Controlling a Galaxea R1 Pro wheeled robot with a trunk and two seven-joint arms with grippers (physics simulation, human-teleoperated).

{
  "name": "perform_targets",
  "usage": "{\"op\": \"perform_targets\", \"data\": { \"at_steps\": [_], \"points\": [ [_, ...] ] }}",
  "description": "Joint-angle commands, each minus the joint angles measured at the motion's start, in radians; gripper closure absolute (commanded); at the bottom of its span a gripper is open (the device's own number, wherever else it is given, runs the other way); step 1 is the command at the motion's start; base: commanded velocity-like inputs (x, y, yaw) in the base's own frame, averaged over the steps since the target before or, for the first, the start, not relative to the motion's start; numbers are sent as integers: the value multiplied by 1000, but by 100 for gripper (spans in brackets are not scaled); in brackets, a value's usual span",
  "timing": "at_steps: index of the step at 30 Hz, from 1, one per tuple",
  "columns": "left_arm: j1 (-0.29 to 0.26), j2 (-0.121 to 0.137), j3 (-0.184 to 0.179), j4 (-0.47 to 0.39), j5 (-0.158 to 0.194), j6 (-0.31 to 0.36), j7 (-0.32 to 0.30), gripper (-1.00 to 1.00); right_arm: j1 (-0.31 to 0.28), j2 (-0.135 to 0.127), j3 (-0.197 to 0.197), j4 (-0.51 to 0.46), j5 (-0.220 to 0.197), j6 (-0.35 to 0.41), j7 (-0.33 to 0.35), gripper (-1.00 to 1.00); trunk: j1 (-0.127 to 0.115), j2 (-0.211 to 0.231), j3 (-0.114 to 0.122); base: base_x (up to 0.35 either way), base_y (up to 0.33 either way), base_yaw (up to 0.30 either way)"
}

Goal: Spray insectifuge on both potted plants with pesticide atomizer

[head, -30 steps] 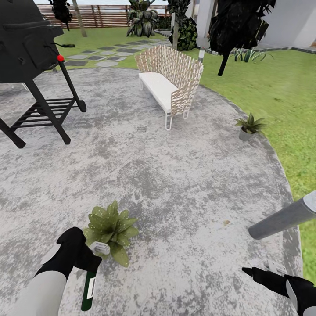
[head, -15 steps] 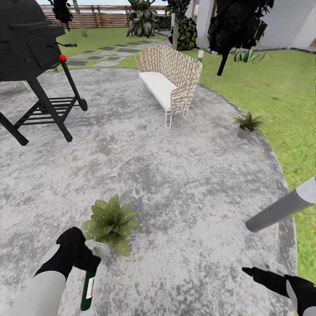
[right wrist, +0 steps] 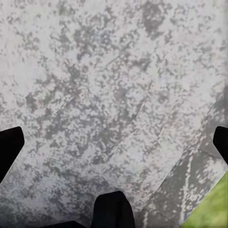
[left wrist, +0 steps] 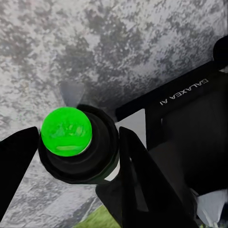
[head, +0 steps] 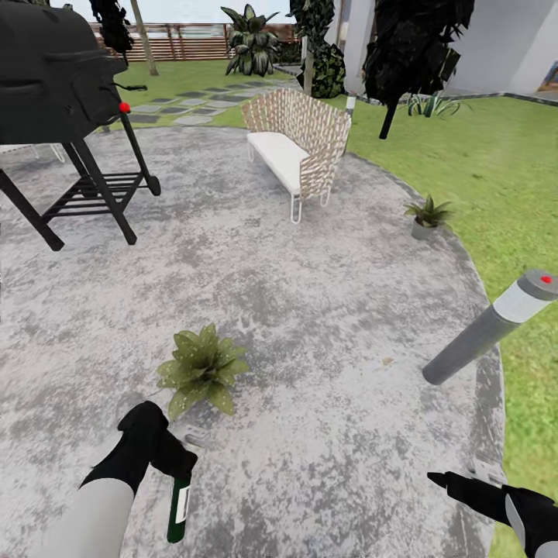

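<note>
Left claw (head: 174,457): clamped the pesticide atomizer (head: 179,508) near its head, just short of the nearer potted plant (head: 201,368).
Handling: judged light, rigid, slick.
Right claw (head: 440,480): spread wide, empty.

Mottled stone under my arms
Rough grey stone patio (head: 325,325); glossy dark green plastic spray bottle (head: 179,508); woven wicker chair (head: 306,128).

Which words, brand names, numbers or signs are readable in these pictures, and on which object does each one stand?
"GALAXEA AI": white letters on the black body of the left claw, seen in the left wrist view.
The whitish label on the pesticide atomizer, held in the left claw: too small and blurred to read.
The red dot on top of the bollard lamp post: a plain mark, no text.
</note>
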Motion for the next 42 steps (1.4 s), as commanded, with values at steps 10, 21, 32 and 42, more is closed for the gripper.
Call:
{"op": "perform_targets", "data": {
  "at_steps": [10, 21, 32, 42],
  "points": [
    [-1, -58, 8, 12, 61, -58, -10, 100, -1, 1, -8, -2, 9, 4, 10, -100, 0, 0, -1, -25, 0, 0],
    [-1, -60, 9, 42, 155, -163, -12, 100, -1, 1, -8, -1, 10, 4, 10, -100, 0, 0, -1, -34, -5, 0],
    [-1, -57, 11, 40, 257, -165, -10, 100, -1, 1, -8, 0, 9, 4, 9, -100, 0, 0, 6, -216, -74, -50],
    [-1, -62, 10, 27, 389, -233, 292, 100, -1, 1, -9, -4, 9, -12, 10, -100, 0, 0, 6, -6, -2, -3]
  ]
}}
